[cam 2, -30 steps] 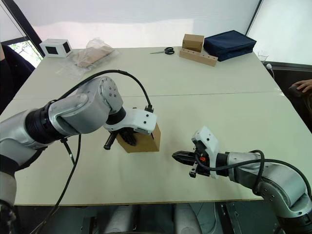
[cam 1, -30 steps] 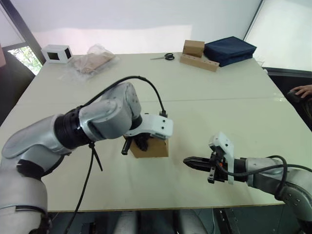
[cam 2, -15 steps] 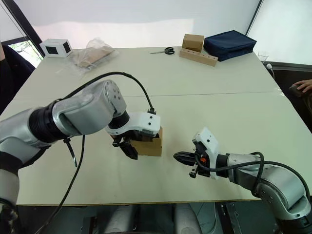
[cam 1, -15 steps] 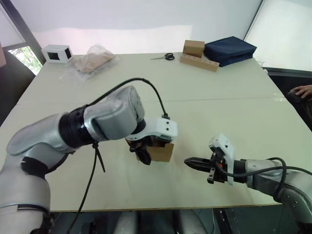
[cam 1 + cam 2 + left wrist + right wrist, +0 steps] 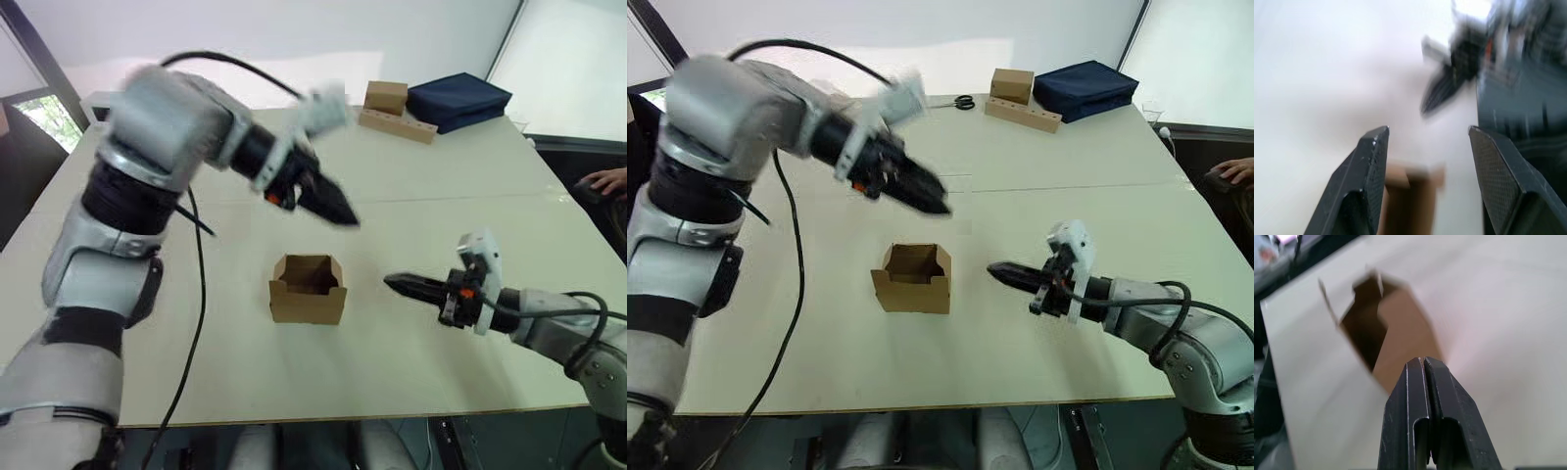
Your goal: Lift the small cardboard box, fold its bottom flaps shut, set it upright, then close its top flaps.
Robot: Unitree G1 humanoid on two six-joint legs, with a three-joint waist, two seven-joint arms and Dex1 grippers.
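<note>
The small cardboard box [image 5: 308, 291] stands upright on the table [image 5: 147, 323] with its open end up; the top flaps [image 5: 307, 265] rise around the rim, and the inside is dark. The bottom flaps are hidden beneath it. My left gripper [image 5: 341, 212] hangs in the air above and behind the box, open and empty, well apart from it. In the left wrist view its two fingers [image 5: 1371, 161] stand wide apart. My right gripper [image 5: 400, 285] is shut and empty, pointing at the box's right side from a short gap; the right wrist view shows the box [image 5: 1400, 323] just ahead.
At the far side lie scissors [image 5: 965, 101], a brown box [image 5: 389, 96] on a long strip [image 5: 397, 124], and a navy bag [image 5: 458, 98]. A person's hand [image 5: 607, 181] rests at the table's right edge.
My left gripper opened, let go of the box and swung up and away toward the far side. The box now stands upright, open end up. My right gripper shifted slightly up and right.
</note>
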